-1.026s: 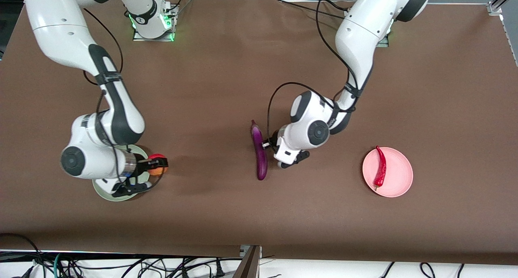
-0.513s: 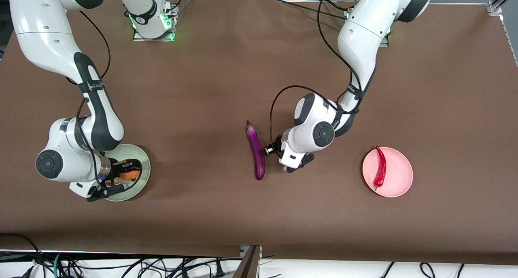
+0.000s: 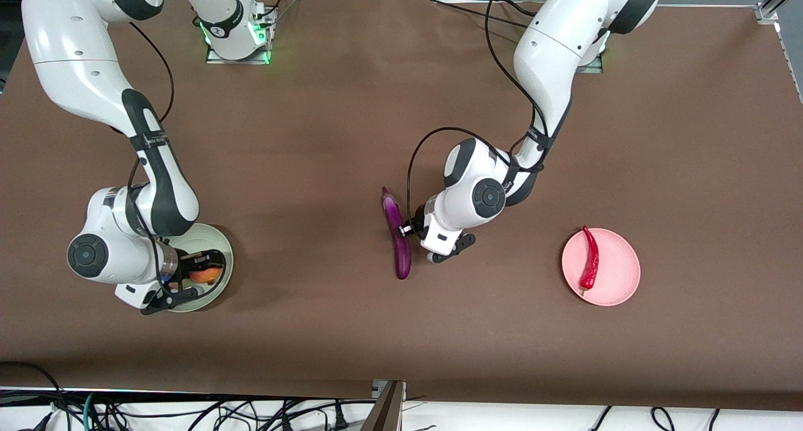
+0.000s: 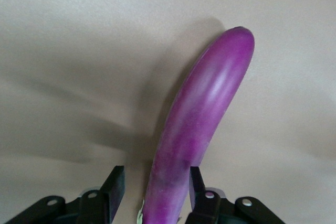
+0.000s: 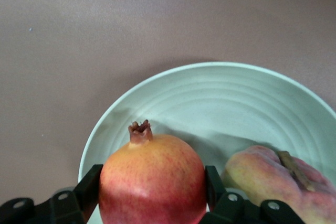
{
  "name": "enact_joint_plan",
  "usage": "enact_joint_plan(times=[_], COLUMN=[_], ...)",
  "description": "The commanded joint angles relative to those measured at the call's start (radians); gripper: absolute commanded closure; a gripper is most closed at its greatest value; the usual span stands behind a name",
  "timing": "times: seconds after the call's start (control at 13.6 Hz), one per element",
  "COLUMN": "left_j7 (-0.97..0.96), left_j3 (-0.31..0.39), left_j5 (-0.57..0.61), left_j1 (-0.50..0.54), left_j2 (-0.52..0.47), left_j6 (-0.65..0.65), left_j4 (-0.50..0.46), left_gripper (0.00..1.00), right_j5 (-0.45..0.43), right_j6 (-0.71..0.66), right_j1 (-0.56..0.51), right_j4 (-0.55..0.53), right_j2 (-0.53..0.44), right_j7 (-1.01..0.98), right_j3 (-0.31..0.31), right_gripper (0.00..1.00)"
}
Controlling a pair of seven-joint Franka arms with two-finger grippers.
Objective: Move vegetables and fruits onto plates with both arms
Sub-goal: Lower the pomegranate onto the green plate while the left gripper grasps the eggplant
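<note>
Nearest the front camera lie the two plates, each well apart from the eggplant [image 3: 397, 233], which I take as my mark in the middle of the brown table [image 3: 313, 136]. Toward my left arm's end of the table from the eggplant sits the pink plate [image 3: 618, 274], and the red chili pepper [image 3: 590, 260] lies lengthwise in it, stem end toward the front camera. Toward my right arm's end from the eggplant sits the mint green plate [image 3: 213, 239]. My right gripper [image 5: 152, 183] is over that plate, clenched on the redder fruit [image 5: 152, 166], one finger pressed to each side of it and its little dry crown pointing away from my wrist. The pale peach [image 5: 278, 182] already lies in the green plate, just beside the fruit I hold; I cannot tell whether the two touch. The eggplant itself lies flat on the table, its length running from nearer the front camera to farther from it, with a slight curve. My left gripper [image 4: 156, 177] is down at its middle, released, with the fingers [image 4: 116, 182] straddling it: one finger is against the purple skin, the other stands off with table showing in the gap. Farthest from the camera, my two bases stand along the table's edge.
</note>
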Motion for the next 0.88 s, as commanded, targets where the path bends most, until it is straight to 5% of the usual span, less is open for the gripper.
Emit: enact_joint_plan(times=[0.0, 0.22, 0.29, 0.44, 0.59, 0.81], left_j7=[0.003, 0.006, 0.013, 0.021, 0.021, 0.019], left_j3=[0.009, 0.010, 0.010, 0.012, 0.012, 0.018], left_j5=[-0.029, -0.020, -0.017, -0.013, -0.004, 0.017], left_j1=[-0.034, -0.056, -0.056, -0.056, -0.056, -0.044], left_j2=[0.021, 0.033, 0.033, 0.036, 0.036, 0.030], left_j6=[0.039, 0.071, 0.070, 0.070, 0.070, 0.062], left_j4=[0.008, 0.005, 0.005, 0.004, 0.002, 0.004], left_gripper=[0.43, 0.43, 0.49, 0.80, 1.00, 1.00], right_j5=[-0.008, -0.005, -0.005, -0.005, -0.003, -0.002], right_j6=[0.004, -0.088, -0.140, -0.247, -0.327, -0.442], right_j1=[-0.005, -0.007, -0.002, 0.004, 0.006, 0.004], right_j4=[-0.002, 0.007, 0.018, 0.065, 0.079, 0.080], right_j2=[-0.013, -0.053, -0.074, -0.108, -0.155, -0.244], right_j7=[-0.011, -0.011, -0.009, -0.003, -0.001, 0.002], right_j3=[0.004, 0.011, 0.016, 0.016, 0.018, 0.034], right_gripper=[0.00, 0.00, 0.00, 0.00, 0.00, 0.00])
